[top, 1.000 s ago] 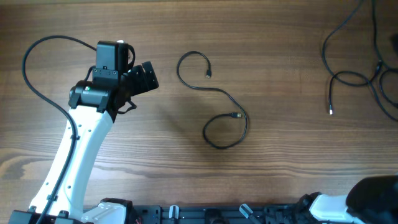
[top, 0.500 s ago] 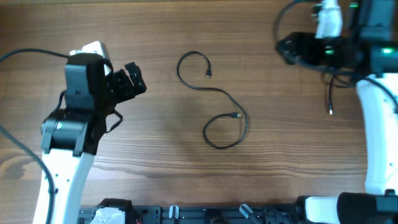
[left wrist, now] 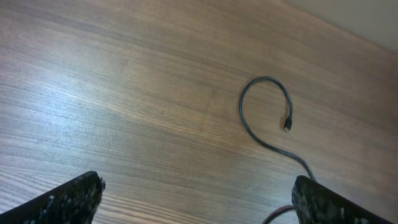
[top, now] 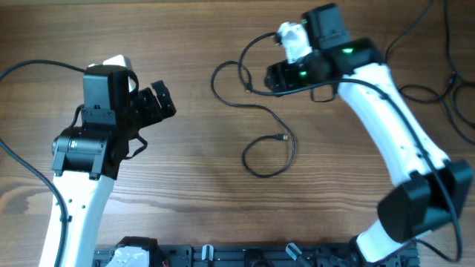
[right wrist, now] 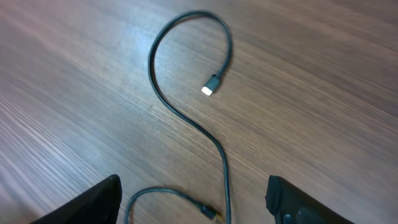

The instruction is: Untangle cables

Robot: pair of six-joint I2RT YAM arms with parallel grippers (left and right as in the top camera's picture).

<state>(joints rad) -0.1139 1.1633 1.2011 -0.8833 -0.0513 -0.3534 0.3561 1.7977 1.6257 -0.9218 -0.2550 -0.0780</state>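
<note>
I have two tools over a wooden tabletop (top: 185, 185), and neither is holding anything. My left tool (top: 158, 102) is on the left side of the tabletop, pointing toward the middle. In its wrist view the two fingertips (left wrist: 68, 199) sit at the bottom corners, wide apart, with bare wood and a bit of cable visible between them. My right tool (top: 271, 76) reaches in from the far right and sits above the upper middle of the tabletop. Its fingertips (right wrist: 87, 202) are also spread wide at the lower corners of its wrist view, with nothing gripped between them. The cable (top: 256, 107) lies flat in the centre between my two tools, drawn out in a loose S. The upper loop curls round so that one small plug (top: 249, 90) points inward. The cord then runs down and to the right into a lower loop, where the second plug (top: 280, 137) rests inside the curve. The cable does not cross itself anywhere I can see. From above, my right tool is just beside the upper loop, on its right. Its wrist view looks down on that loop, and the plug shows bright. My left tool is well apart from the cable, and its wrist view shows the upper loop further out on the wood. More thin black cords (top: 451, 78) lie bunched at the far right edge, partly behind my right arm.
</note>
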